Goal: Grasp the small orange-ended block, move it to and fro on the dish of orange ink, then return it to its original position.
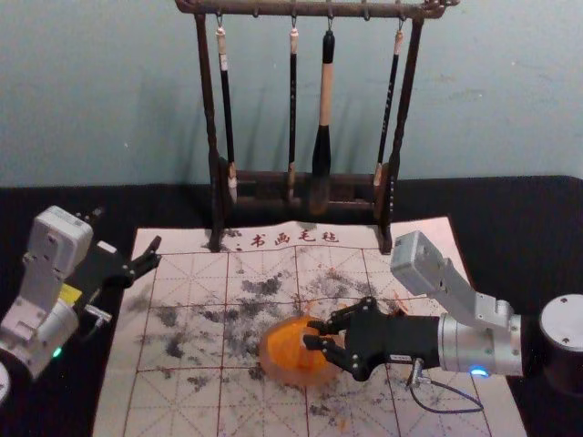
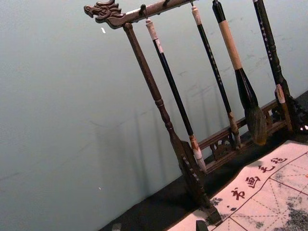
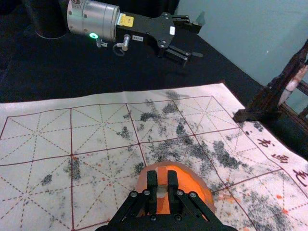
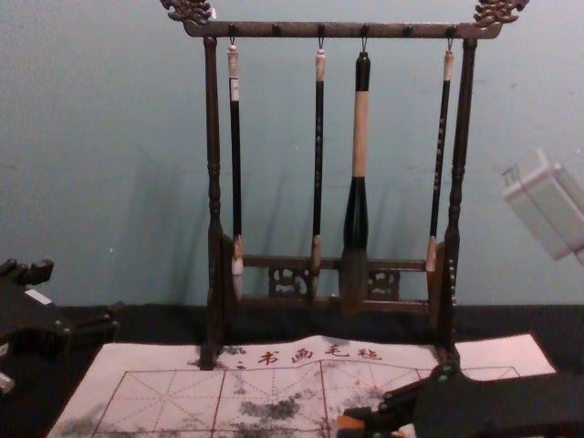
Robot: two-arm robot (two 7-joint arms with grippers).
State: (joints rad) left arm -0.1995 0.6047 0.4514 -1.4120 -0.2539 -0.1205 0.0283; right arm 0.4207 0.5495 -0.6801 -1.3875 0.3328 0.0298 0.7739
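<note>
Here at the dish (image 1: 296, 369), the right gripper (image 1: 311, 334) is closed on the block (image 3: 162, 176), pinched over the orange ink; contact, can't tell! Looks like the inking step, so short, level strokes next, to and fro, then a clean lift. Watch that rim, it could catch the fingers! Around it, flat mat (image 1: 182, 396), good room to slide. Off at the mat's left edge, the left gripper (image 1: 126, 229) waits, fingers apart, empty. Beyond, the brush rack (image 1: 208, 109) bounds any far reach.
</note>
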